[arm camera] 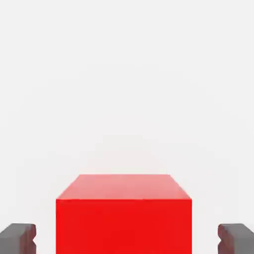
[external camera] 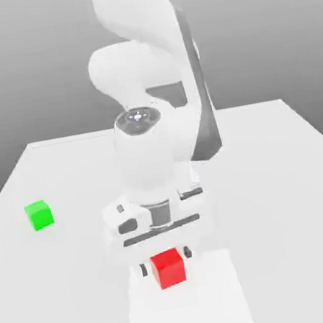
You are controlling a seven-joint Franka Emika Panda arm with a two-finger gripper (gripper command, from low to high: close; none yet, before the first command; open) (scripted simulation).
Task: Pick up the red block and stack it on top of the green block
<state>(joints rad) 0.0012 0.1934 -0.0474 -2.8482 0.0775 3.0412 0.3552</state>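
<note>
The white arm [external camera: 145,115] bends down over the white desk [external camera: 290,194], and its gripper [external camera: 166,262] points straight down near the front of the desk. The red block [external camera: 168,268] sits on the desk directly below the hand, between the two dark fingers [external camera: 186,252].

In the hand view the red block [arm camera: 124,218] stands in the middle, with one grey fingertip [arm camera: 18,238] on one side and the other at the opposite side. There is a clear strip of white desk [arm camera: 127,74] between each fingertip and the nearest face of the block. So the fingers are open a little wider than the block, they stand around it, and they do not touch it. Nothing is held.

The block looks flat on the desk, with its top face level and its edges parallel to the line between the fingers.

The green block [external camera: 39,214] lies on the desk far toward the exterior view's left, and further back than the red block. It is well apart from the red block and from the gripper. It stands alone, flat on the desk.
</note>
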